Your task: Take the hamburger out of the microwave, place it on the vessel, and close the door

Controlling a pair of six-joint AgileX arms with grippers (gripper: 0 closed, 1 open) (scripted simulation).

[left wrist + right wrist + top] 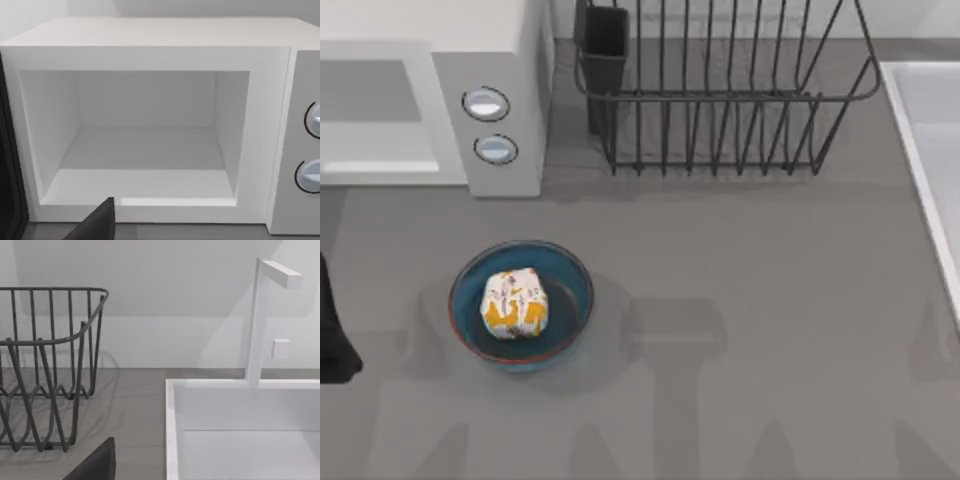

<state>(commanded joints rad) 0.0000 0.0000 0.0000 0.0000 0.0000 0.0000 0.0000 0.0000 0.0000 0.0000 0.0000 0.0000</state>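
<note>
Table: plain grey, with soft shadows across the near part.
Hamburger: sat inside the vessel, toward the table's left side, in front of the microwave.
Microwave cavity: stood open and bare at the far left corner; door not made out for certain.
Dish rack: black wire, at the far edge.
Sink: white, at the right edge, cut off.
Left hand: only a dark tip seen; grip cannot be told.
Right hand: likewise a dark tip; grip cannot be told.

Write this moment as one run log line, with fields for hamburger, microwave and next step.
hamburger: in the blue bowl | microwave: cavity empty, open | left arm: table's left edge | next: probably close door
</note>
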